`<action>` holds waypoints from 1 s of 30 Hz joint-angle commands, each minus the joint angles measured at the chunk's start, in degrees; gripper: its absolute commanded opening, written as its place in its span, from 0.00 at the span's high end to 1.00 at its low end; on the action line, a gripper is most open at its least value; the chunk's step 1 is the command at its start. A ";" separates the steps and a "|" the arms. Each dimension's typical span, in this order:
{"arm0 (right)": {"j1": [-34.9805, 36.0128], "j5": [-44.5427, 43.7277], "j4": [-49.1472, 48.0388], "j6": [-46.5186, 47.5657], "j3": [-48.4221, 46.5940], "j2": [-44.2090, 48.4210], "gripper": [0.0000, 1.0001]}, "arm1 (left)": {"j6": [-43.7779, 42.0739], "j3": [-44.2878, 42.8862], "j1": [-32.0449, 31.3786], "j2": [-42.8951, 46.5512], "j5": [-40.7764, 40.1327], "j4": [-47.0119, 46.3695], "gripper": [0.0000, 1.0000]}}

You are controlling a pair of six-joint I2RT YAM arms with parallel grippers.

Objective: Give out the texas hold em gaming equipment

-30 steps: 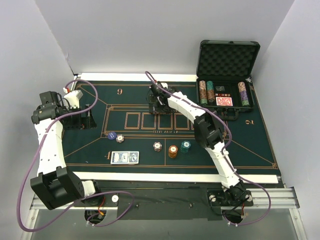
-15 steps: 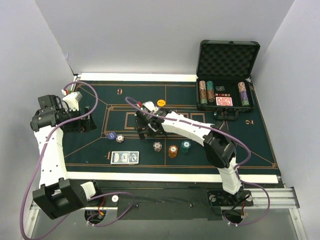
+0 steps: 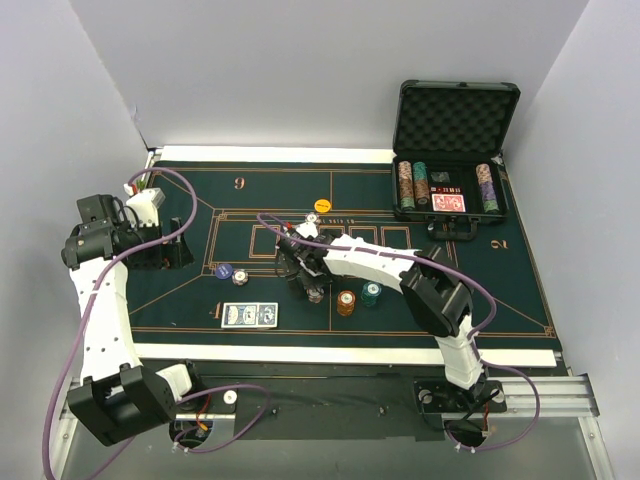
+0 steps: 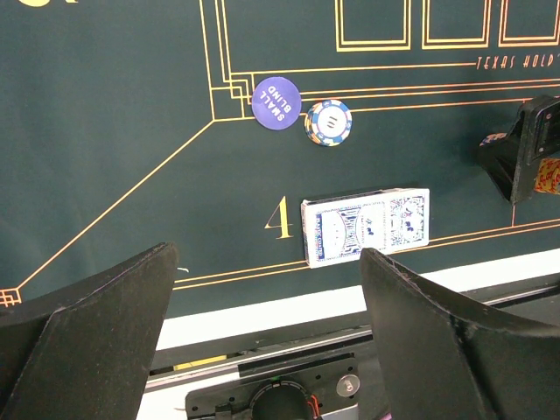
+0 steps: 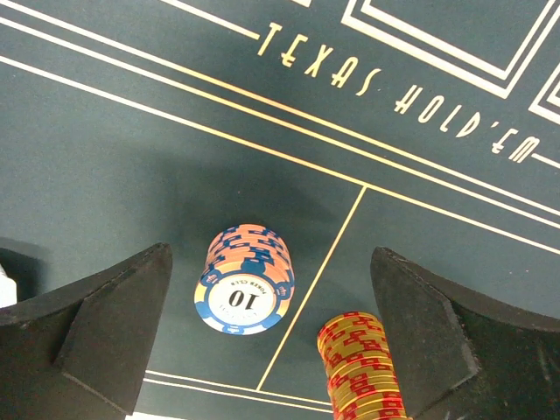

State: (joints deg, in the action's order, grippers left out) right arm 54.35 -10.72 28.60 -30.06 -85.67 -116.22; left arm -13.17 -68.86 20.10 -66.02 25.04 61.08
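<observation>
Reaching left across the mat (image 3: 500, 290), right arm: forearm low and nearly level, elbow bent over the mat's right half, wrist tipped down.
Right gripper (image 5: 271, 258): jaws spread wide, holding nothing, hovering over the white-red stack (image 5: 245, 280).
Orange stack (image 5: 363, 372): just right of the white-red stack.
Teal stack (image 3: 371, 293): beside the orange stack, further right.
Left arm: standing tall at the left edge, wrist folded in toward the mat.
Left gripper (image 4: 267, 254): jaws wide apart, empty, raised above the mat.
Cards (image 4: 366, 226): blue backs up, side by side, near edge, beside the "4".
Blue disc (image 4: 276, 101) and chip (image 4: 328, 122): just beside each other, far of the cards.
Orange disc (image 3: 322, 206): far centre.
Case (image 3: 455, 110): open, far right.
</observation>
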 commanded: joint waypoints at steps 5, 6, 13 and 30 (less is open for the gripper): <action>1.55 -0.18 -0.30 -1.84 1.38 0.47 0.16 | -0.54 -0.57 0.56 1.33 -0.51 0.18 0.04; 1.64 -0.18 -0.39 -2.10 1.64 0.39 0.19 | -0.54 -0.49 0.47 1.33 -0.60 0.09 0.04; 1.81 0.44 -1.00 -2.37 2.70 -0.32 0.30 | -0.54 -0.13 0.56 1.68 -0.87 -0.08 0.04; 1.73 0.61 -1.44 -2.37 3.40 -0.06 0.53 | -0.63 0.13 0.47 2.12 -1.04 -0.17 0.04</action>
State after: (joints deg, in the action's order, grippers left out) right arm 55.92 -9.58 25.89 -31.92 -82.39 -116.25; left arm -13.17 -68.82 20.21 -65.25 24.18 61.12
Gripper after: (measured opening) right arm 0.472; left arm 0.963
